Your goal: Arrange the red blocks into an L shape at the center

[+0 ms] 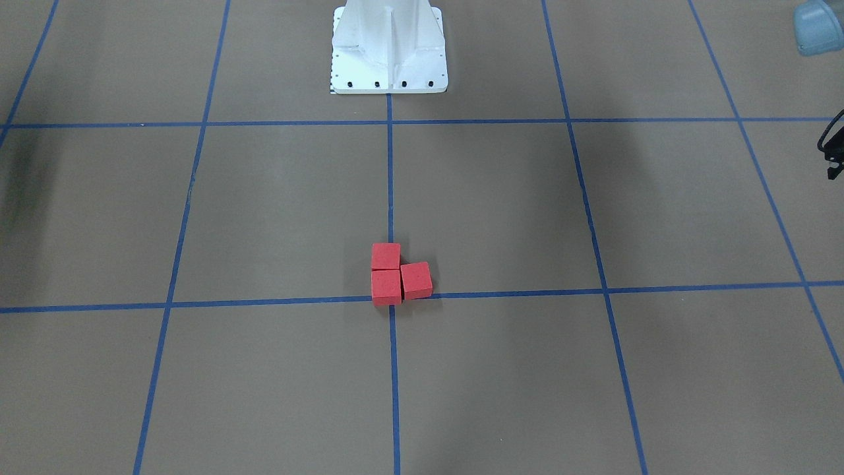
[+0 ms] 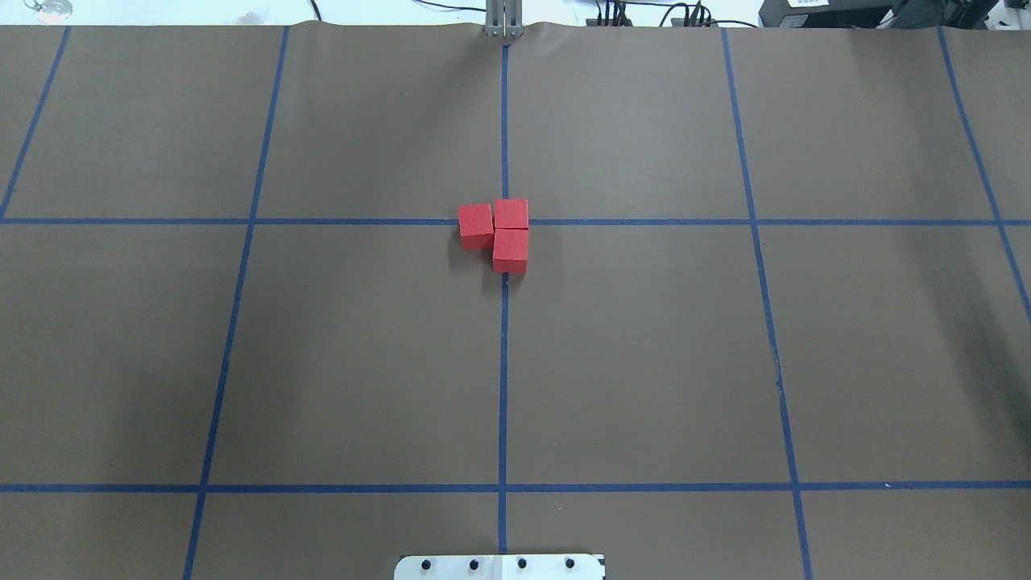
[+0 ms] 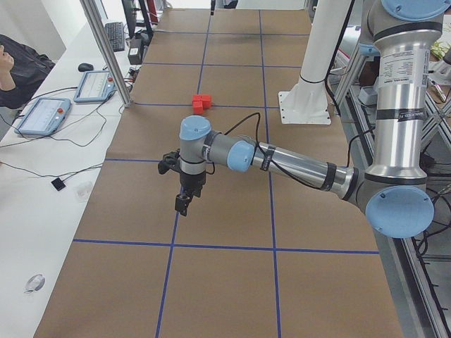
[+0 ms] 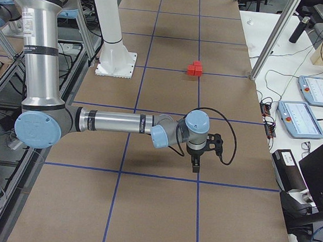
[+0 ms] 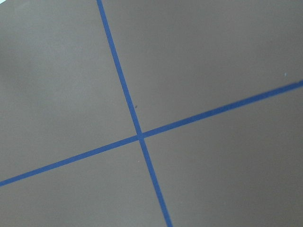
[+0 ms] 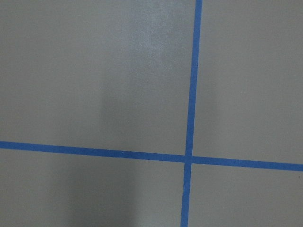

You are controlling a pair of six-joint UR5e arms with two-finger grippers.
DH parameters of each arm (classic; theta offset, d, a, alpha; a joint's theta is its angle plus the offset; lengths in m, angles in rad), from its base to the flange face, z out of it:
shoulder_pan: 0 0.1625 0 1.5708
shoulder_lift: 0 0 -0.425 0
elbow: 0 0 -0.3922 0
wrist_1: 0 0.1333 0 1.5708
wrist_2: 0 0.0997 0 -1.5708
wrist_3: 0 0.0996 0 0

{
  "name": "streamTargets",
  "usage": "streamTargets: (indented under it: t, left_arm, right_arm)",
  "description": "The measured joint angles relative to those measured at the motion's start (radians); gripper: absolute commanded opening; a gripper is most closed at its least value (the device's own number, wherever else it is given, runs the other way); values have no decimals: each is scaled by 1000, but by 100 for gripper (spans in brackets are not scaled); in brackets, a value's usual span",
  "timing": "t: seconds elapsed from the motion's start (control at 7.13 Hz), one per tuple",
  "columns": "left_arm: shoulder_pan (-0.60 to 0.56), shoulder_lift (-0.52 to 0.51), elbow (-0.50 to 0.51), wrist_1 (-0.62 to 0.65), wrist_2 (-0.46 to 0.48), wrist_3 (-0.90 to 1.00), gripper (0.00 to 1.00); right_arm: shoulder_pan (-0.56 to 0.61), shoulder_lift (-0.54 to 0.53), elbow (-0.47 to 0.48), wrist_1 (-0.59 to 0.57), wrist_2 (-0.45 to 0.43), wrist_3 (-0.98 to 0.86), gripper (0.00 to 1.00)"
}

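Three red blocks (image 2: 511, 251) touch in an L over the center (image 2: 533, 221) — as the task requires. Left gripper (image 3: 182, 204) and right gripper (image 4: 196, 165) hang well apart from them — the left is wide open, whether the right is wide or narrow cannot be told.

Brown paper (image 2: 644, 362) over whole table. Left-side view, left edge: tablet (image 3: 41, 115), second tablet (image 3: 94, 86), mouse (image 3: 85, 67), keyboard (image 3: 115, 35) on white bench (image 3: 28, 211). Person (image 3: 17, 70) at upper left corner. Metal post (image 3: 106, 49) beside keyboard. Black cables (image 2: 685, 12) at top edge of overhead view.
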Motion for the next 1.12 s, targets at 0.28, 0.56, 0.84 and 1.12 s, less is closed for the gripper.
streamTargets:
  t: [0.28, 0.56, 0.84, 1.12]
  left_arm:
    - [-10, 11, 48, -28, -16, 28, 100]
    - [-26, 19, 62, -31, -114, -50, 100]
    - [-50, 25, 64, -23, -190, -87, 100]
    - [-89, 24, 99, -20, -195, -15, 100]
  right_arm:
    - [46, -29, 6, -17, 79, 0, 99]
    - [92, -46, 26, -79, 142, -2, 99]
    - [104, -59, 96, -200, 152, -3, 99]
    - [106, -78, 164, -271, 139, -3, 99]
